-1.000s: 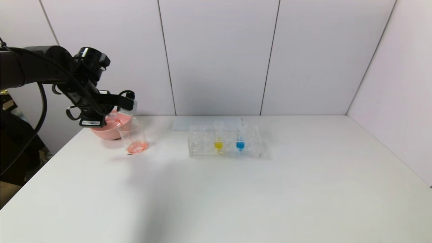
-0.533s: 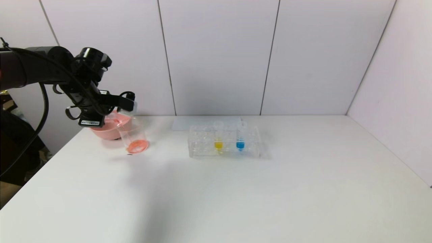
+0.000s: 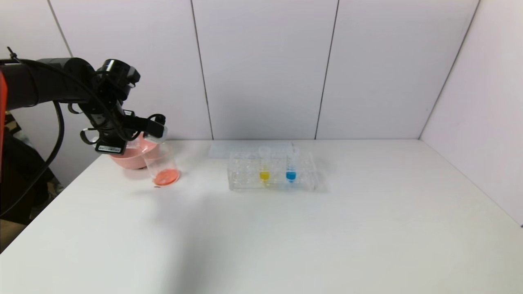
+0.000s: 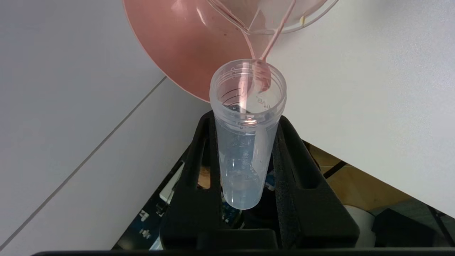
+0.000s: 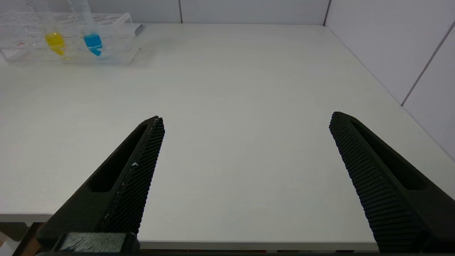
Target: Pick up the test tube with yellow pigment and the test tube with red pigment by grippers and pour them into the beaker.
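The left gripper (image 4: 245,142) hangs over the far left corner of the bench (image 3: 286,228), its fingers (image 4: 199,170) clamped on the red tube (image 4: 247,135) at mid-length. The tube is tipped mouth-down over the beaker (image 3: 162,165) and looks all but drained: only a thin pink streak clings inside near the threaded lip, while a red-orange pool lies in the bottom of the beaker. A pink bowl (image 3: 128,157) stands just behind the beaker, towards the back edge.

The yellow tube (image 3: 264,165) stands upright in a clear rack (image 3: 271,171) near the middle of the back edge, beside a like tube with blue liquid (image 3: 291,165). The right gripper (image 5: 245,177) waits above the near right part of the bench, well apart from the rack, its fingers spread wide and holding nothing.

These tubes are probably light, stiff, smooth-walled plastic, cone-bottomed and slick, so they could slip or swivel under a loose pinch. The best hold is likely on the bare upper wall just below the ribbed collar, above the rack's top plate and clear of the blue neighbour. The finger pads are finely cross-hatched, which should help friction. The rack is thin clear plastic and may lift or slide if the tube drags on the way out. The beaker is thin and light, so a nudge could tip it.
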Robot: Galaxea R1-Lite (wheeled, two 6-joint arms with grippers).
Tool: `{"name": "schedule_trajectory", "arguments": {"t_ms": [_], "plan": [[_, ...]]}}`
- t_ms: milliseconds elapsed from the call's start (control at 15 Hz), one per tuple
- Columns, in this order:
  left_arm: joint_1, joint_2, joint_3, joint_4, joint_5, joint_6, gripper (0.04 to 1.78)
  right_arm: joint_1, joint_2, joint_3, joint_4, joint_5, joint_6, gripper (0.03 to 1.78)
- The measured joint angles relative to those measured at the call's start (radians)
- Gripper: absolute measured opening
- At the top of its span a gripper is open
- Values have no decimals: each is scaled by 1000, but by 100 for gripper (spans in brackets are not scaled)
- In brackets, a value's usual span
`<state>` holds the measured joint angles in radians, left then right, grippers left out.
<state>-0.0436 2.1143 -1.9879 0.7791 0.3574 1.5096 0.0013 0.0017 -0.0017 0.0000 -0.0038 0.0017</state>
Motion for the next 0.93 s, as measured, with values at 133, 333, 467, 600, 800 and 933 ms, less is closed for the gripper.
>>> {"name": "schedule_trajectory", "arguments": {"t_ms": [133,333,467,600,800,933], "plan": [[-11,-1,0,0,28,8,44,0,0,0,0,0,0,170],[-21,-1,0,-6,60,18,44,0,0,0,0,0,0,170],[-22,-1,0,-12,61,34,44,0,0,0,0,0,0,170],[-24,-1,0,-13,62,34,44,0,0,0,0,0,0,170],[-26,-1,0,-13,64,35,44,0,0,0,0,0,0,170],[-26,-1,0,-13,64,34,44,0,0,0,0,0,0,170]]}}
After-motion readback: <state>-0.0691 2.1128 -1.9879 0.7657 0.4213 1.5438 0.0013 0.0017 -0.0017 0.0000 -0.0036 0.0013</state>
